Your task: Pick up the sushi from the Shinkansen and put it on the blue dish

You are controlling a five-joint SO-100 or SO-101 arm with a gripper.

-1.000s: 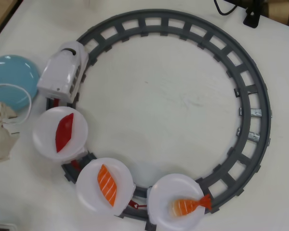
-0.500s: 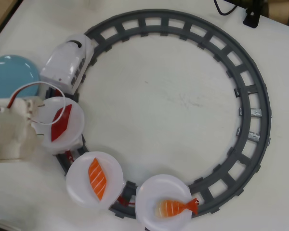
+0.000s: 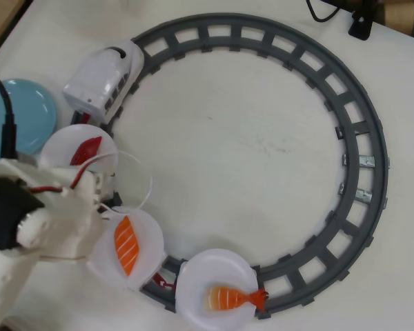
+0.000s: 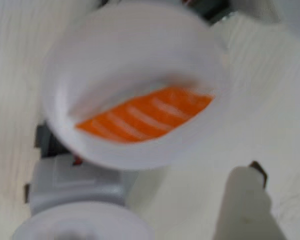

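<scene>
So the shrimp sushi (image 3: 233, 298) I'm after sits on the last white plate (image 3: 217, 274) of the train, down at the near edge of the surface in the overhead view, lying lengthwise along that edge with its forked red tail pointing toward the right edge. My fingers (image 3: 100, 189) are well short of it: they hang over toward the left edge, between the first plate (image 3: 58, 145) with the red piece (image 3: 86, 150) and the middle plate (image 3: 148, 238) with the salmon piece (image 3: 125, 245). That means the shrimp lies past the salmon plate from me, further along the track (image 3: 359, 138) toward the near edge. The wrist view is pretty blurry, but it's filled by the salmon plate, so I'm looking at the wrong car. Only one pale fingertip (image 4: 245, 200) shows there, and I honestly can't tell how wide I'm open; nothing seems to be in my grip. The Shinkansen (image 3: 105, 81) engine is up toward the far-left corner, and the blue dish (image 3: 31, 114) sits empty just beside it at the left edge, close to my arm. I'd guess I need to come in across the sushi's short width.
</scene>
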